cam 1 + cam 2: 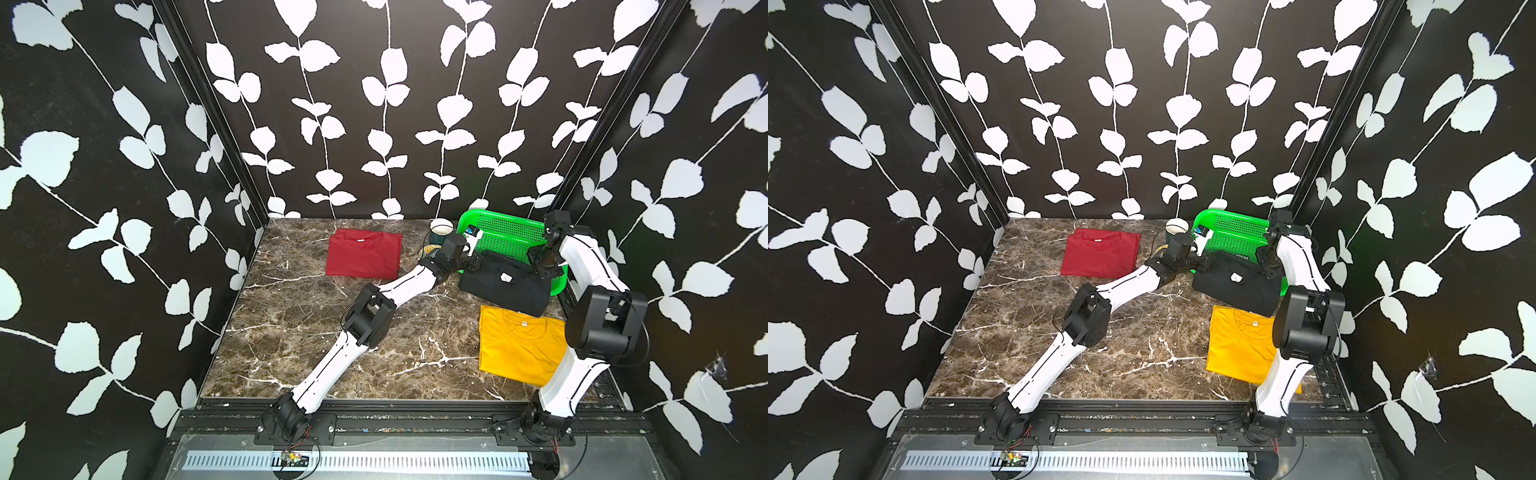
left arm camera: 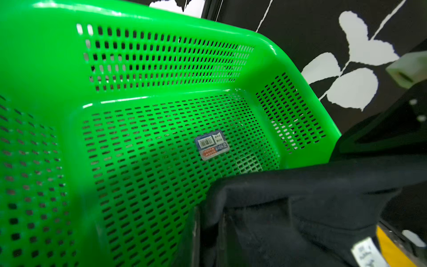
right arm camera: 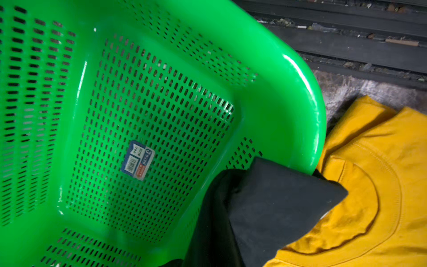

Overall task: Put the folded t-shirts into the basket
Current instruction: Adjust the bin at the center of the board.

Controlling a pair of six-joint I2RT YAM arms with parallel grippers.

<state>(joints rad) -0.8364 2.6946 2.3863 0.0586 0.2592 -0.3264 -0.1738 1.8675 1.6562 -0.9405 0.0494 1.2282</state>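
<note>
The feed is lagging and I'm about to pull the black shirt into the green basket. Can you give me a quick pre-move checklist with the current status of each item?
1. Left end effector shut on black t-shirt: ok.
2. Right end effector shut on it too: ok.
3. Basket floor free of clothes, only a sticker: ok.
4. Black t-shirt fully inside basket: not ok. Only its far edge is over the near rim.
5. Its near edge clear of yellow t-shirt: cannot tell. They overlap in both top views.
6. Red t-shirt out of the arms' way: ok.
</note>
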